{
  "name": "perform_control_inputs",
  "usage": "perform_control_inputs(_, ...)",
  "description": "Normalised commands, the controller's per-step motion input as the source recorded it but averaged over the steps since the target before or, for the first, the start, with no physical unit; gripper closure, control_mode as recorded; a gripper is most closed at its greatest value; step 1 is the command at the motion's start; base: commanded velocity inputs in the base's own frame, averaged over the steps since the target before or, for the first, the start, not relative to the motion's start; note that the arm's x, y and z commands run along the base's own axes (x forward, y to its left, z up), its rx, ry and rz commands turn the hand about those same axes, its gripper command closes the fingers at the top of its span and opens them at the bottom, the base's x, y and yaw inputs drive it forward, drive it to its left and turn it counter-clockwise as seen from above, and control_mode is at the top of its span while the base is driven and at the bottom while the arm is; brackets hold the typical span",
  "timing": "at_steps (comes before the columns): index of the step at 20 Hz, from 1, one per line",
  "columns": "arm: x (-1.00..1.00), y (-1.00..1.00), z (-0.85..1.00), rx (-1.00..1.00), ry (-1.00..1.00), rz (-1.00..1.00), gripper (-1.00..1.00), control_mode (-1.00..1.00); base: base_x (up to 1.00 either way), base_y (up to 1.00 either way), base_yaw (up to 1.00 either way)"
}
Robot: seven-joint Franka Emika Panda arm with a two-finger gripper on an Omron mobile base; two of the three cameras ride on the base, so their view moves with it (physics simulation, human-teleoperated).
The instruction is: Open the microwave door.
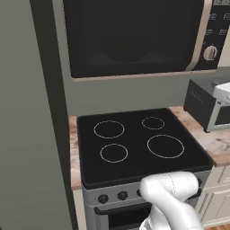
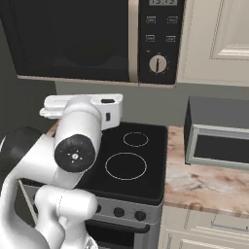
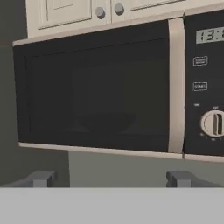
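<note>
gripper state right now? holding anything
Gripper: open, fingertips set wide apart, holding nothing; it faces the microwave door, which is shut, without touching it.

The toaster oven (image 1: 211,108) is cut off by the frame edge.

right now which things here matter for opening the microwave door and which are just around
For the job:
- microwave door, shut
- its handle, the upright beige bar at the door's right edge
- gripper, open, facing the door, not touching it

Just around:
- microwave dial
- stovetop
- toaster oven
- upper cabinets
</note>
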Motion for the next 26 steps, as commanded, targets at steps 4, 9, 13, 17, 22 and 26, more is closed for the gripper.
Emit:
perform_control_inputs(4,0.4,-0.11,0.08,0.0,-0.24,0.0,-1.0,-1.0,0.0,0.0,0.0)
perform_control_inputs(9,0.52,-0.14,0.29,0.0,-0.19,0.0,-1.0,-1.0,0.0,0.0,0.0)
perform_control_inputs(13,0.37,-0.33,0.54,0.04,-0.07,0.0,-1.0,-1.0,0.0,0.0,0.0)
perform_control_inputs(17,0.24,-0.28,0.51,0.06,0.0,0.0,-1.0,-1.0,0.0,0.0,0.0)
perform_control_inputs(22,0.13,-0.29,0.19,0.02,0.0,0.0,-1.0,-1.0,0.0,0.0,0.0)
perform_control_inputs(26,0.31,-0.12,0.04,0.0,0.0,0.0,-1.0,-1.0,0.0,0.0,0.0)
